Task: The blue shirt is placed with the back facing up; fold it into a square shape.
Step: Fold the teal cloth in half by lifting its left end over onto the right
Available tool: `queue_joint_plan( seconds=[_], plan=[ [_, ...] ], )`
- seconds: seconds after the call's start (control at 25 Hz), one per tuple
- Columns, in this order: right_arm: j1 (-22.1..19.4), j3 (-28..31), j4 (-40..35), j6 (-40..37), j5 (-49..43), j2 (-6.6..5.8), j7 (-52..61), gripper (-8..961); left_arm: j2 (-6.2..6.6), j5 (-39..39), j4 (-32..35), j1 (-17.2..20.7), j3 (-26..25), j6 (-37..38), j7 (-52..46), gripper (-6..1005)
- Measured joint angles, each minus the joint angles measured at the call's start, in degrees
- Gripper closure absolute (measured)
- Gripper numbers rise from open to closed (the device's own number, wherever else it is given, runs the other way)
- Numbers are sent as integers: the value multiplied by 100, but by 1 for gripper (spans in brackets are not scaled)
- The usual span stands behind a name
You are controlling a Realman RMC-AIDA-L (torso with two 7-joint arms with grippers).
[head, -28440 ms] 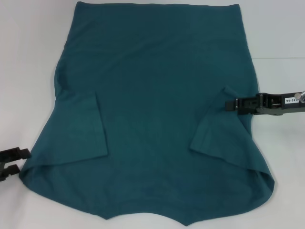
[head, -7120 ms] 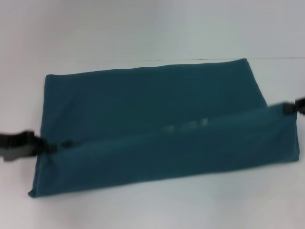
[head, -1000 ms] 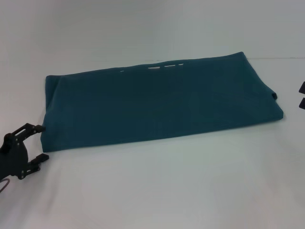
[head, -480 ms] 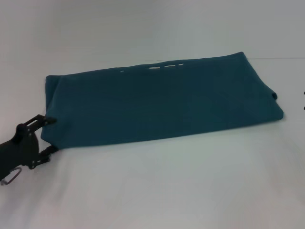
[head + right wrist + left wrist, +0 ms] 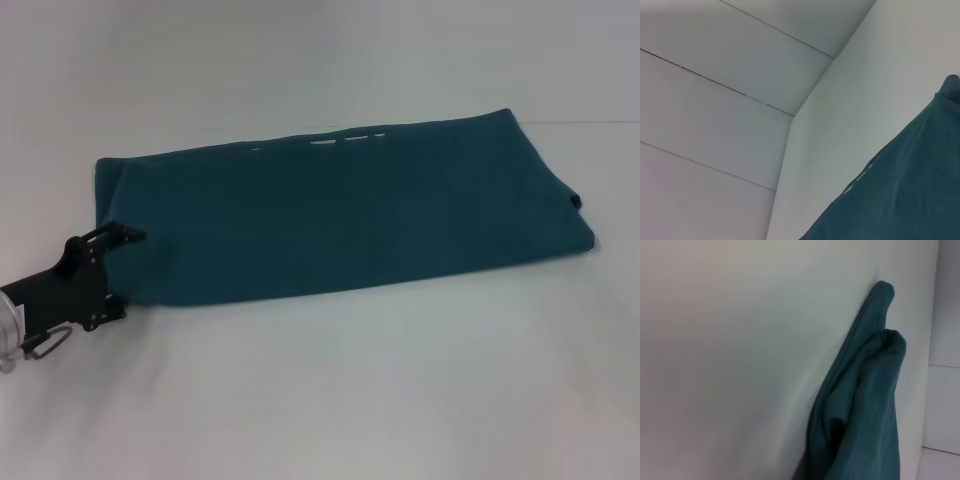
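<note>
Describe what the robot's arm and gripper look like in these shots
Only the left gripper shows, in the head view: a matte black, boxy body with two thin black fingers, a small metal loop hanging beneath it, and a pale silvery wrist section behind. No markings are readable. The right gripper is out of view.
</note>
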Motion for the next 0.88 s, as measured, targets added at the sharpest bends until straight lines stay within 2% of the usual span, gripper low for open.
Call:
queue_joint_plan(
  seconds=[0.16, 0.28, 0.6, 0.88],
  plan=[
    [1, 0, 0, 19, 7, 0, -1, 206, 12, -60, 129, -41, -25, 197, 106, 165],
    [21, 1, 0, 41, 10, 0, -2, 206, 7, -101, 315, 70, -52, 479, 124, 166],
    [37, -2, 0, 146, 0, 0, -2, 205, -38, -76, 131, 319, -6, 355, 132, 170],
    [46, -32, 0, 215, 0, 0, -3, 205, 6, -17, -59, 53, 177, -2, 135, 173]
  ],
)
